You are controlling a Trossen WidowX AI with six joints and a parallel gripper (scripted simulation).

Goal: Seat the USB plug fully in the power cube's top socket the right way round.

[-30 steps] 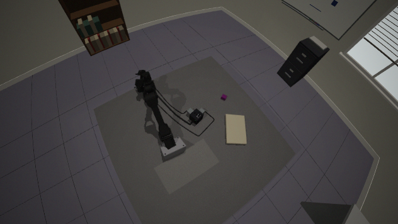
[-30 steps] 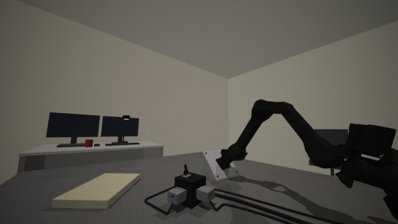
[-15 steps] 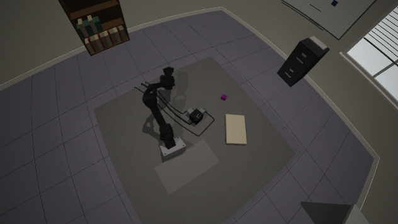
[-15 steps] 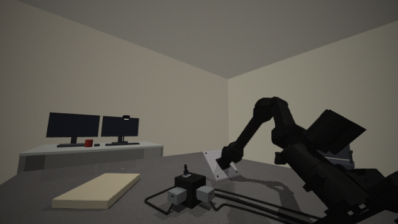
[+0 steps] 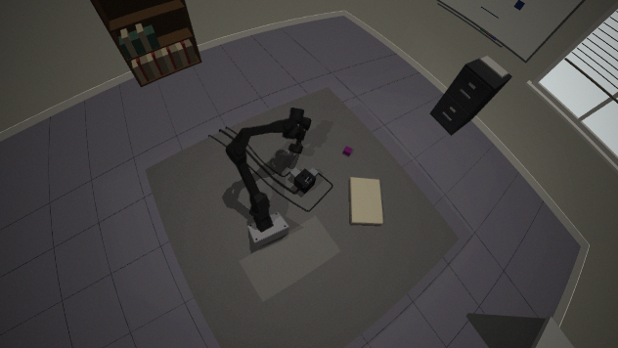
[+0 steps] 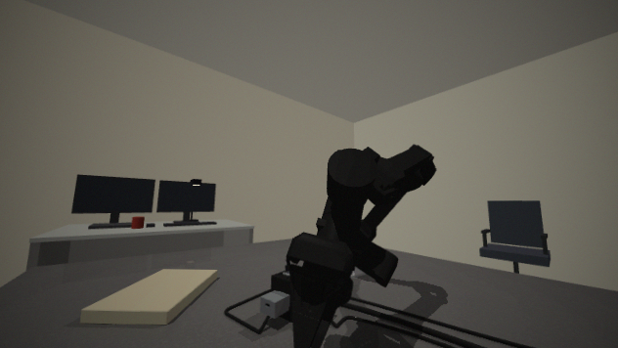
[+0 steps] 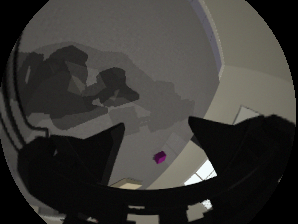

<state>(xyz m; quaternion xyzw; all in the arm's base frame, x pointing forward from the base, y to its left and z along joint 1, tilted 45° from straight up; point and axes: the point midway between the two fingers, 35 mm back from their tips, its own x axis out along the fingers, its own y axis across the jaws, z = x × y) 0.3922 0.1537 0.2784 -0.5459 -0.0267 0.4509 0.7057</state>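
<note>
— Dim office, this: bookshelf (image 5: 147,41) in one corner, filing cabinet (image 5: 469,95) by the window, and the dark worktop (image 5: 391,254) in the middle of the tiled floor. Where's the thing it's after?

— The power cube (image 5: 305,180), black, just in front of the arm's base (image 5: 268,231) with cables (image 5: 320,197) looping round it. The USB plug should be standing in the cube's top socket, but from overhead it is too small to pick out, and from the side the arm hides the cube's top. A pale grey adapter (image 6: 273,303) sits against the cube's side.

— And the gripper (image 5: 296,147)?

— Hanging above the worktop just beyond the cube, on the side away from the base. Fingers spread wide, nothing between them. Its own camera shows shadow and the little purple block (image 7: 160,157).

— How would you take the plug?

— By its body's flat sides, low down but above the socket rim. I'd expect it light, rigid, a bit slick, and wedged, so a straight pull upward, no twisting while it's in. The cube itself looks light enough to lift along with it, and the cables could drag.

— Anything to mind nearby?

— The beige slab (image 5: 366,200) lies to the right of the cube, the block on that side too.
</note>
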